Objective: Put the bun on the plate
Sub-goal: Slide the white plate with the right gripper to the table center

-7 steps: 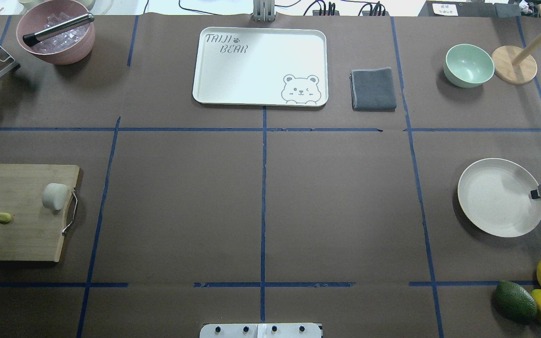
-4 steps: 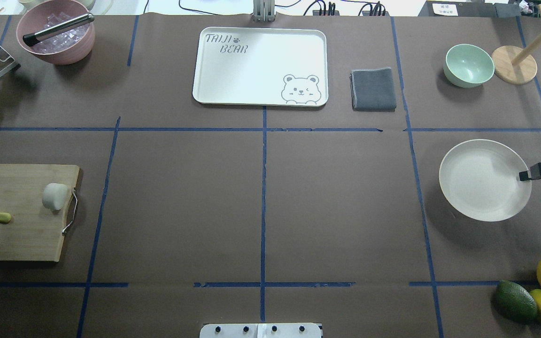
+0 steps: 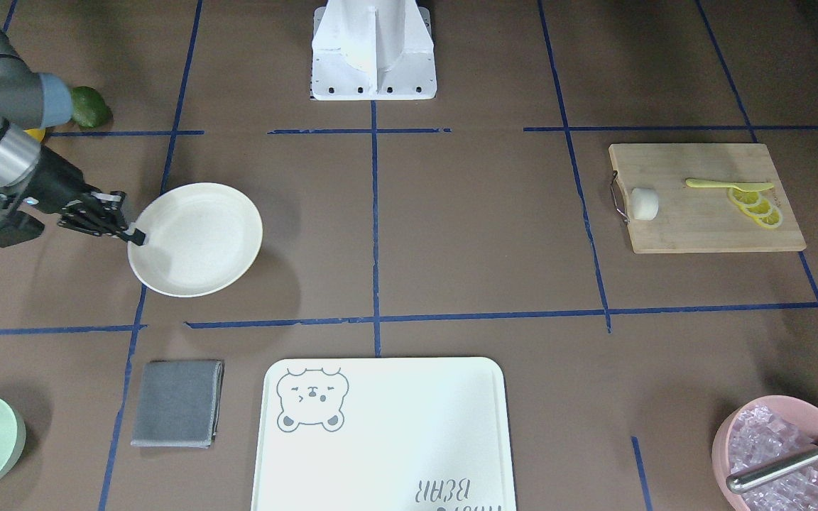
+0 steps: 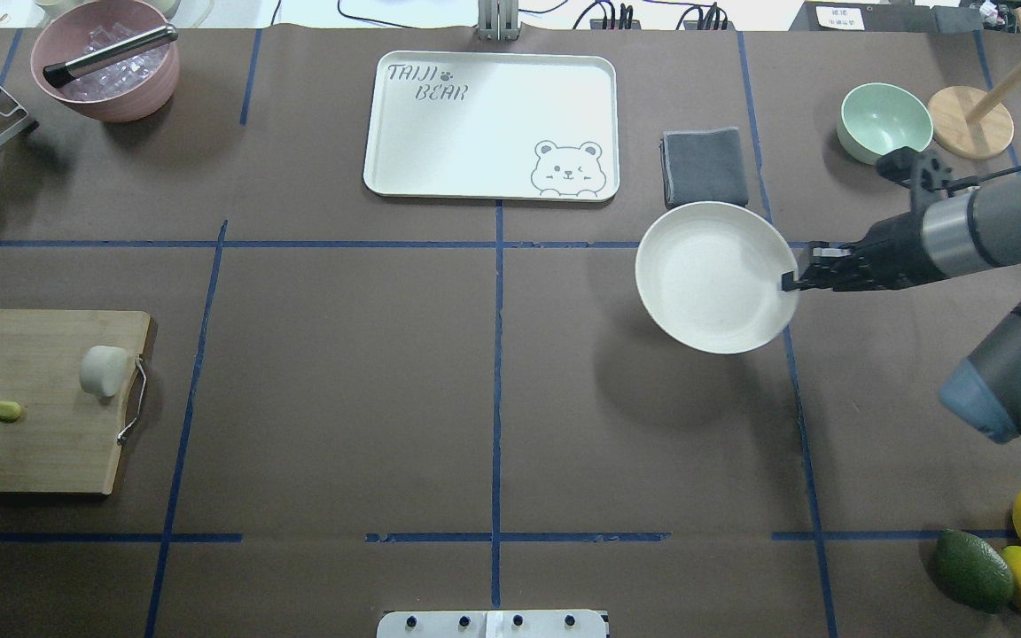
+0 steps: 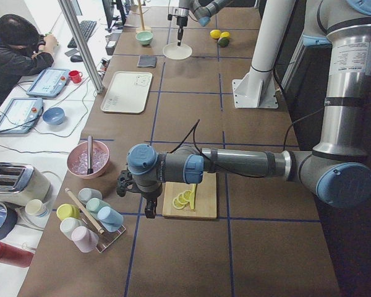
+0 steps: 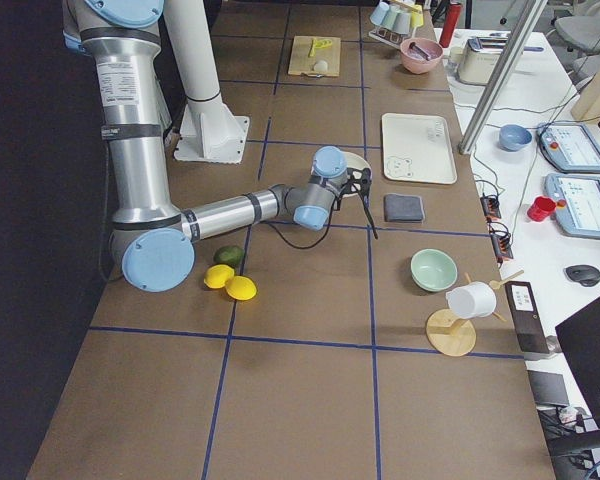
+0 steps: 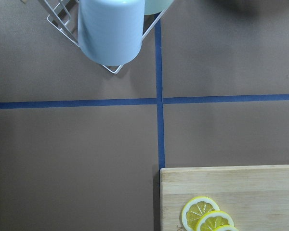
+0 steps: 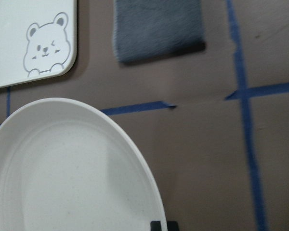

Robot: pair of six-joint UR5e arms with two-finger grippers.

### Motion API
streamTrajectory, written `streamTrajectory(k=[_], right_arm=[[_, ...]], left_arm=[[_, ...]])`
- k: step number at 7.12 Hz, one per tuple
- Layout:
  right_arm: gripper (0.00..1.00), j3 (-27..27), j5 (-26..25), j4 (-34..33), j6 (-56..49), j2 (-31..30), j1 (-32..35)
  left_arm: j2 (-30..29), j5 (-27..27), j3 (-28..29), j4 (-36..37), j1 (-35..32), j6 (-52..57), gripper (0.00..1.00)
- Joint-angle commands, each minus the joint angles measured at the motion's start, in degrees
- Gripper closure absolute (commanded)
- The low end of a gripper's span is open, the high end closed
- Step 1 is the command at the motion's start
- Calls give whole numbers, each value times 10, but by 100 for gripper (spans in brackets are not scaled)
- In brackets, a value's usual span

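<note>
bun (image 4: pixel 105 370) sitting on the cutting board (image 4: pixel 32 443), table's 9 o'clock in the overhead view, at the board's 3 o'clock edge. nothing touching it. plate (image 4: pixel 705 283) riding at roughly 2 o'clock from table centre, well apart from the bun.

my right gripper (image 4: pixel 791 282) is clamping the plate's rim at its 3 o'clock side. my left gripper (image 5: pixel 150 212) is showing only in the left side view, hanging just off the end of the board; whether it is apart or together i cannot tell.

handling, as i am judging it: bun looking light, soft and smooth, so i am planning a gentle pinch across its curved sides, low enough not to squeeze it out. plate looking stiff and light, but held by one edge it could droop or tilt.

views: front-facing view is showing the plate's shadow thrown clear of it, so i am reading it as lifted. right wrist view is giving only a fingertip (image 8: pixel 156 225) over the rim, plus grey cloth (image 8: pixel 158 29) and bear tray (image 8: pixel 19 19). left wrist view is catching lemon slices (image 7: pixel 207 219) and a cup (image 7: pixel 111 29), not the bun. overhead is missing my left arm altogether.
</note>
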Motion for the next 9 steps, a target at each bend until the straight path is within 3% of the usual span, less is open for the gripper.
streamTrajectory(k=[1,2,4,6,7,8,9], right_arm=[[100,-1,-136,-98,89,103,-129],[100,-4,-170,-176,93,157,-164],[100,-30,-212,-189,115,191,-199],[99,-32,-212,-190,116,192,-199],[83,-31,-212,-190,114,191,-199],[31,-30,-209,-190,113,191,-199],[1,-27,-207,-190,112,191,-197]], left_arm=[[1,0,1,0,0,0,0],[1,-1,1,0,0,0,0],[1,-1,1,0,0,0,0],[1,-1,1,0,0,0,0],[1,-1,0,0,0,0,0],[1,-1,0,0,0,0,0],[0,-1,-1,0,0,0,0]])
